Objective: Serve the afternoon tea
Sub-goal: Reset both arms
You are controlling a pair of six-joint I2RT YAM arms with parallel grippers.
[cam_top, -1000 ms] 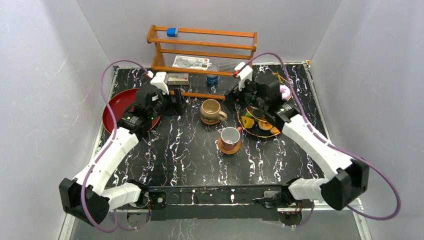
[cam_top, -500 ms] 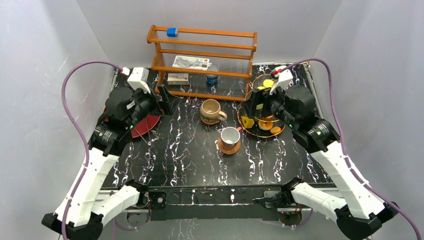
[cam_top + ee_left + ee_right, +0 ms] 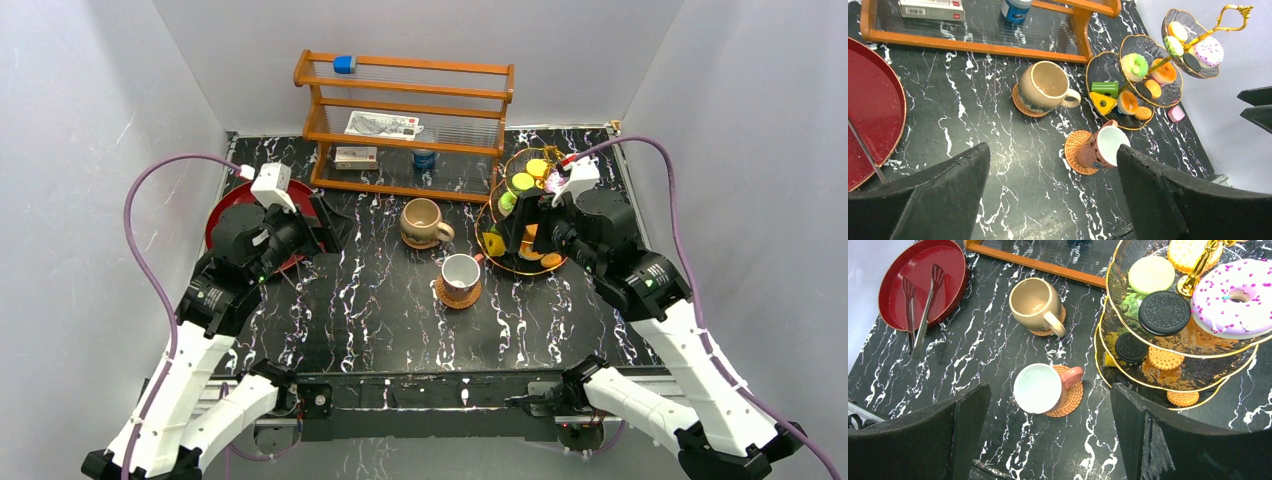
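Observation:
The gold-rimmed tiered glass stand [image 3: 503, 262] [image 3: 1198, 340] stands at the right, loaded with toy pastries: a pink donut [image 3: 1233, 297], a dark sandwich cookie [image 3: 1164, 312], a green-iced donut [image 3: 1135, 65]. The tan mug [image 3: 421, 220] [image 3: 1033, 302] sits on a woven coaster [image 3: 1020, 102] mid-table. The white red-handled cup [image 3: 460, 272] [image 3: 1038, 388] rests on a second coaster [image 3: 1070, 400] in front of it. My left gripper [image 3: 328, 215] [image 3: 1052, 150] hovers open by the red tray, holding nothing. My right gripper [image 3: 512, 222] [image 3: 1049, 387] hovers open beside the stand, also holding nothing.
A round red tray [image 3: 225, 205] with metal tongs [image 3: 923, 305] lies at the left. The wooden rack [image 3: 405, 110] with boxes and a can lines the back. A small pink piece [image 3: 1176, 113] lies on the table beside the stand.
Both arms have risen and drawn back toward the near edge, the right toward the stand, the left away from the rack. The left jaws have spread wider.

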